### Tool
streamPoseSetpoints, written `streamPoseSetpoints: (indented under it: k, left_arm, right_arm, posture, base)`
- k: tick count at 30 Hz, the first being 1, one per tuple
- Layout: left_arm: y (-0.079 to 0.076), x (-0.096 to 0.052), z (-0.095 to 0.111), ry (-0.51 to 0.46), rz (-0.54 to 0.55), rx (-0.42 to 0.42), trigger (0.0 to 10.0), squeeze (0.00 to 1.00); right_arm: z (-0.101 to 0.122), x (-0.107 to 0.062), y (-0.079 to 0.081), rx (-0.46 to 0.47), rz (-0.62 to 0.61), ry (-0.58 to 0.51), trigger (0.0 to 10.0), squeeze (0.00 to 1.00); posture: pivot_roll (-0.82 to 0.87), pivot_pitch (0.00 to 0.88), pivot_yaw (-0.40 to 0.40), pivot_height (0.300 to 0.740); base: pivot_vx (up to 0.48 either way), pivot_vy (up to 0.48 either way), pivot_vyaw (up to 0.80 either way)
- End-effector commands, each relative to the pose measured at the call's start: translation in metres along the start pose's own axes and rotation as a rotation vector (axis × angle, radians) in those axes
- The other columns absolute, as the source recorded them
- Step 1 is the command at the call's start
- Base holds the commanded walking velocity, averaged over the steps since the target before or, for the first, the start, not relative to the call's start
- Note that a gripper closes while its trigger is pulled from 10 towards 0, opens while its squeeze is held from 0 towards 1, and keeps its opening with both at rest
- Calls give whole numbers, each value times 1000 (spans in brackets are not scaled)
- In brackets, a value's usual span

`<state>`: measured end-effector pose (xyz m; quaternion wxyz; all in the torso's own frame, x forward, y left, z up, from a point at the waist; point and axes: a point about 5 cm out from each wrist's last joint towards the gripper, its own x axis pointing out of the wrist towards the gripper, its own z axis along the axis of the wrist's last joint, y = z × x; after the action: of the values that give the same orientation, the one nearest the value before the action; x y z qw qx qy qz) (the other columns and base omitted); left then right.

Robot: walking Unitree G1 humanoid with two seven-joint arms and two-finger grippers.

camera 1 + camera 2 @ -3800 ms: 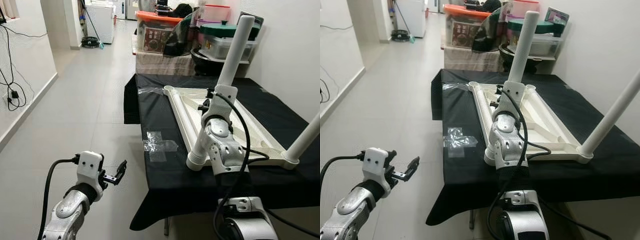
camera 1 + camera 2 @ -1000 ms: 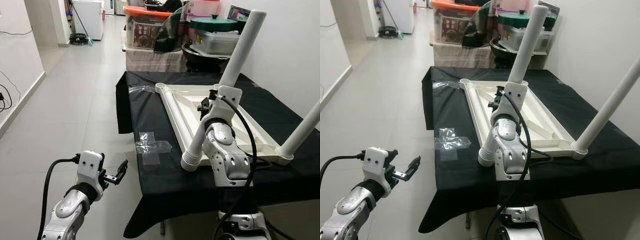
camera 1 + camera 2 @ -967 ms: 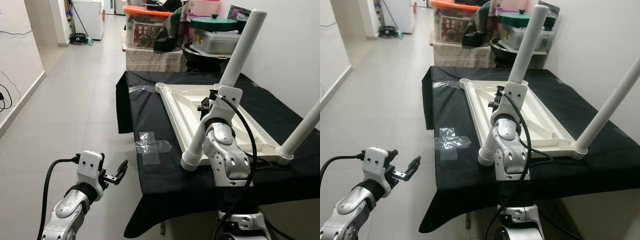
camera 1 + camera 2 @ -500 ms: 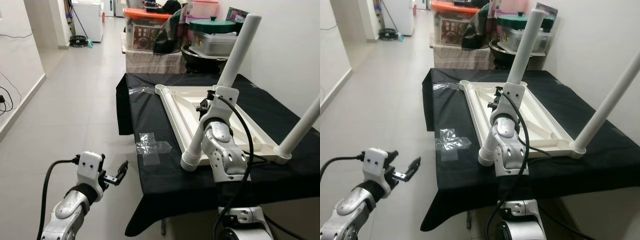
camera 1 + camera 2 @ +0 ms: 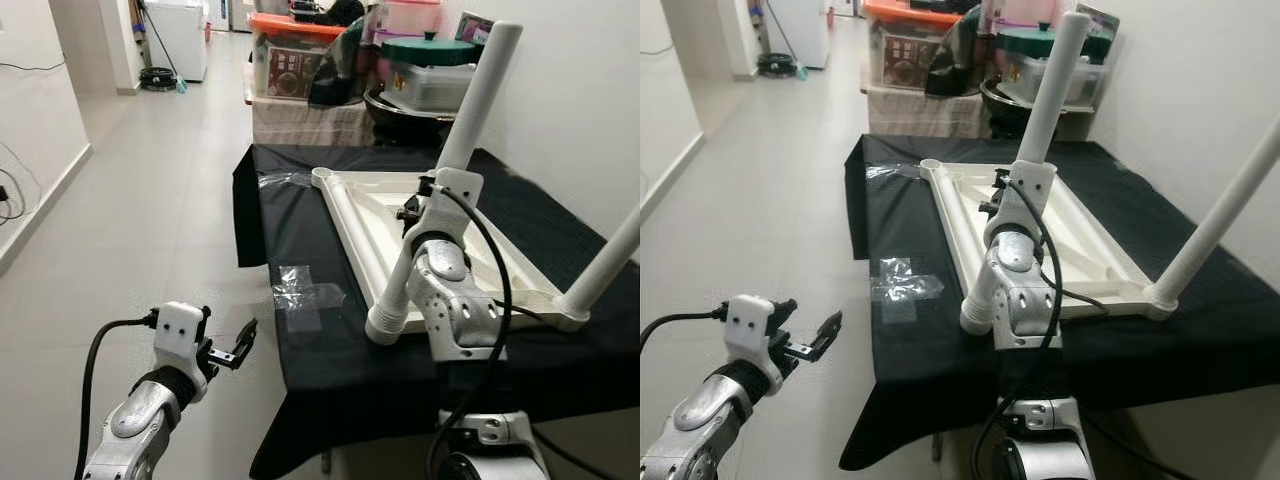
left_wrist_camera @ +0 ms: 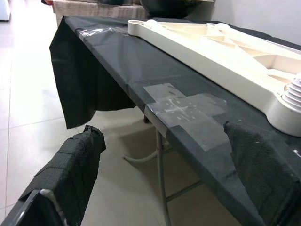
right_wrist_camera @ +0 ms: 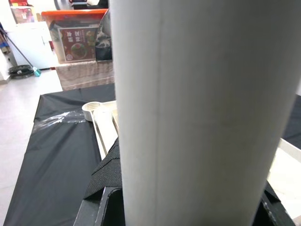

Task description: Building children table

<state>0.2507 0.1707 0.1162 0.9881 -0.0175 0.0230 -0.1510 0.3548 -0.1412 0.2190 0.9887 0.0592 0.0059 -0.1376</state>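
An upturned white plastic table top [image 5: 352,228] lies on a table draped in black cloth [image 5: 300,240]. A white tube leg [image 5: 476,100] slants up from the near left corner socket, its ribbed end [image 5: 385,325] at the frame. My right gripper [image 5: 420,205] is shut on this leg partway up; the leg [image 7: 188,117] stands close before the right wrist camera. A second white leg [image 5: 605,270] stands in the near right corner. My left gripper [image 5: 236,350] hovers open over the floor beside the table edge, its fingers [image 6: 70,174] apart and holding nothing.
Clear tape patches [image 5: 305,295] are stuck on the cloth near the left edge. Storage boxes [image 5: 300,60] and a dark pot [image 5: 420,100] crowd the table's far end. A wall runs close on the right. Tiled floor [image 5: 150,200] stretches to the left.
The head view has swayed a little. The right gripper still holds the leg at the corner socket, and the left arm has not moved.
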Motion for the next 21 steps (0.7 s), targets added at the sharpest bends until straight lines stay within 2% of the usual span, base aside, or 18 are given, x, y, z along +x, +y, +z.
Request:
streamPoseSetpoints:
  k: [1,8,11,16,21]
  left_arm:
    - [-2,0,-2,12,-6,5,10000,0]
    - [-2,0,-2,11,-5,5,10000,0]
    - [-1,1,-2,10,-5,6,10000,0]
    - [-1,1,-3,12,-5,11,10000,0]
    - [-2,2,-3,14,-7,13,10000,0]
  right_arm:
    - [-34,3,-18,-53,-70,129,10000,0]
    - [-32,3,-17,-46,-65,124,10000,0]
    - [-23,5,-15,-40,-57,89,10000,0]
    - [-19,5,-16,-38,-56,75,10000,0]
    - [-17,-1,-18,-50,-43,52,10000,0]
  posture:
    - [85,0,-93,740]
    - [86,0,-94,740]
    - [85,0,-94,740]
    - [85,0,-94,740]
    - [79,0,-91,740]
  base:
    - [0,0,0]
    - [0,0,0]
    - [0,0,0]
    - [0,0,0]
    - [0,0,0]
